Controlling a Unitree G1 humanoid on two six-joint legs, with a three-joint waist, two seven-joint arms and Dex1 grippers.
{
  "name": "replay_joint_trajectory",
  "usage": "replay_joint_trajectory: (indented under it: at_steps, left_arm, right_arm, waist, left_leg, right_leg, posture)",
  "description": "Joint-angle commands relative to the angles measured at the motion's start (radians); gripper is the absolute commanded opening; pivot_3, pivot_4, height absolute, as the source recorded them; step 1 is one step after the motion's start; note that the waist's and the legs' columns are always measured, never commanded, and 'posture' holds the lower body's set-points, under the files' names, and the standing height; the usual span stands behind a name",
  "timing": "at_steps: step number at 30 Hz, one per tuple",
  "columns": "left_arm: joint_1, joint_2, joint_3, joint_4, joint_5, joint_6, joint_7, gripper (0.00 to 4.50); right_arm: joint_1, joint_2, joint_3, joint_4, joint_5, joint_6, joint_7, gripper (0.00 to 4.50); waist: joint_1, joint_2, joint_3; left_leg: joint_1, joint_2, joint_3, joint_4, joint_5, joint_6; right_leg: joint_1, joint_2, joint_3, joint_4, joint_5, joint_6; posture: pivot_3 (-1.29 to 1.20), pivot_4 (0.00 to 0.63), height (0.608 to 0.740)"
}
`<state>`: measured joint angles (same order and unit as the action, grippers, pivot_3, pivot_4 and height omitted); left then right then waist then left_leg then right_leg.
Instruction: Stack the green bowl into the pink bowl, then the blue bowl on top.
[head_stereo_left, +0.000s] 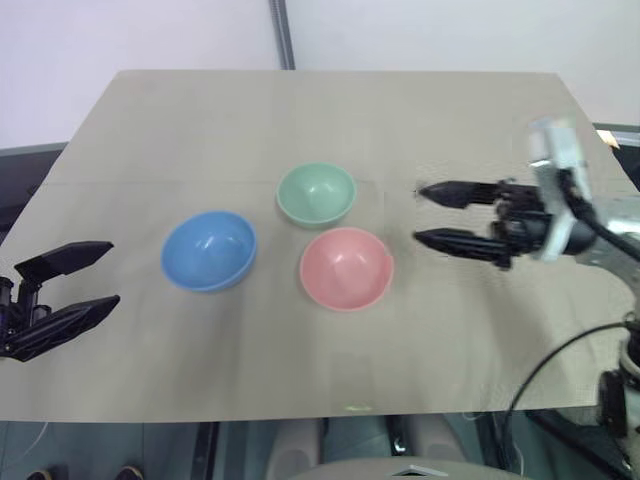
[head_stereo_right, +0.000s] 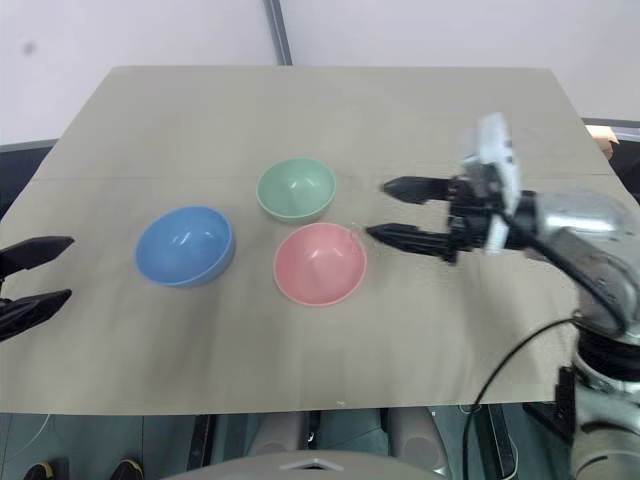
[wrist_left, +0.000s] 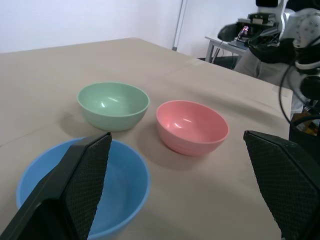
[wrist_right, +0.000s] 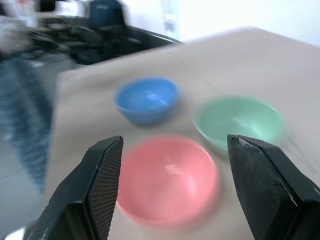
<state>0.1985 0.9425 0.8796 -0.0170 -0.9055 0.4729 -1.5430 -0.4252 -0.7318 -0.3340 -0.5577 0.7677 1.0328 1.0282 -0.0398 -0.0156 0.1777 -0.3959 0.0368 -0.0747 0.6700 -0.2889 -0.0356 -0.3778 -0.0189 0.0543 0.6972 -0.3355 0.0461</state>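
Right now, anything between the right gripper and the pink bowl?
Nothing. In the left eye view, only bare table lies between the open right gripper and the pink bowl.

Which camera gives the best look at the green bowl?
The left wrist view: the green bowl sits close, sharp and unobstructed, its inside visible. The two head views show it small from above; the right wrist view shows it blurred beside the right gripper's finger.

The three bowls cluster mid-table (head_stereo_left: 200, 130): blue bowl (head_stereo_left: 209, 250) left, green bowl (head_stereo_left: 316, 193) farther back, pink bowl (head_stereo_left: 345, 267) nearer, green and pink almost touching. A gap separates blue from the other two. Bare tabletop lies around the cluster, on the far side, the near side and the right.
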Motion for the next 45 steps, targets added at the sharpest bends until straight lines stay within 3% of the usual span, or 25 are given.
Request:
replay_joint_trajectory:
  at_steps: [1, 9, 17, 21, 29, 33, 45]
  left_arm:
    - [-0.019, 0.006, -0.006, 0.021, 0.009, -0.022, -0.006, 4.5]
    - [-0.174, 0.036, -0.143, 0.122, 0.178, -0.135, 0.126, 4.5]
    - [-0.57, 0.132, -0.454, 0.285, 0.463, -0.284, 0.288, 4.5]
    - [-0.77, 0.123, -0.595, 0.384, 0.573, -0.47, 0.245, 4.5]
    - [-1.159, 0.015, -0.847, 0.738, 0.73, -0.921, -0.007, 4.5]
    - [-1.289, -0.043, -0.949, 0.895, 0.76, -0.986, -0.069, 4.5]
    - [-1.473, -0.165, -1.273, 1.115, 0.767, -1.073, -0.071, 4.5]
  right_arm:
    - [0.074, -0.069, -0.112, 0.002, 0.034, -0.067, 0.058, 3.62]
    - [0.159, -0.195, -0.212, 0.031, 0.118, -0.101, 0.091, 3.62]
    - [0.148, -0.204, -0.174, 0.042, 0.15, -0.137, 0.047, 3.62]
    - [0.146, -0.21, -0.163, 0.05, 0.161, -0.152, 0.037, 3.62]
    - [0.126, -0.216, -0.123, 0.069, 0.154, -0.191, 0.026, 3.62]
    - [0.122, -0.215, -0.112, 0.074, 0.15, -0.211, 0.012, 3.62]
    - [0.136, -0.211, -0.111, 0.049, 0.166, -0.232, -0.033, 3.62]
  waist:
    - [-0.002, 0.002, 0.001]
    - [-0.002, 0.003, 0.001]
    - [0.005, 0.003, 0.001]
    - [0.0, 0.003, 0.001]
    - [-0.001, 0.003, 0.002]
    - [-0.002, 0.003, 0.002]
    - [-0.002, 0.002, 0.002]
  left_leg:
    - [0.0, 0.0, 0.001, 0.0, 0.0, 0.0]
    - [0.002, 0.001, 0.003, 0.001, 0.0, 0.0]
    - [-0.001, -0.001, 0.001, 0.002, 0.0, 0.0]
    - [-0.002, -0.001, 0.003, 0.002, 0.001, -0.001]
    - [-0.003, -0.001, 0.003, 0.004, 0.002, -0.003]
    - [-0.004, -0.001, 0.003, 0.008, 0.002, -0.002]
    - [-0.005, -0.001, 0.0, 0.015, 0.001, 0.0]
  right_leg:
    - [0.0, 0.0, 0.0, 0.0, 0.0, 0.0]
    - [0.001, 0.001, 0.002, 0.003, 0.0, 0.0]
    - [0.001, 0.001, 0.0, 0.001, 0.0, 0.0]
    - [0.0, 0.002, 0.0, 0.0, 0.0, 0.0]
    - [0.0, 0.002, 0.001, 0.002, 0.0, 0.0]
    - [0.0, 0.002, 0.0, 0.003, 0.0, 0.0]
    - [0.0, 0.002, 0.0, 0.009, 0.0, 0.0]
  posture:
    - [0.0, 0.15, 0.74]
    - [0.0, 0.15, 0.74]
    - [0.0, 0.15, 0.74]
    - [0.0, 0.15, 0.74]
    - [0.0, 0.15, 0.74]
    - [0.0, 0.15, 0.74]
    - [0.0, 0.15, 0.74]
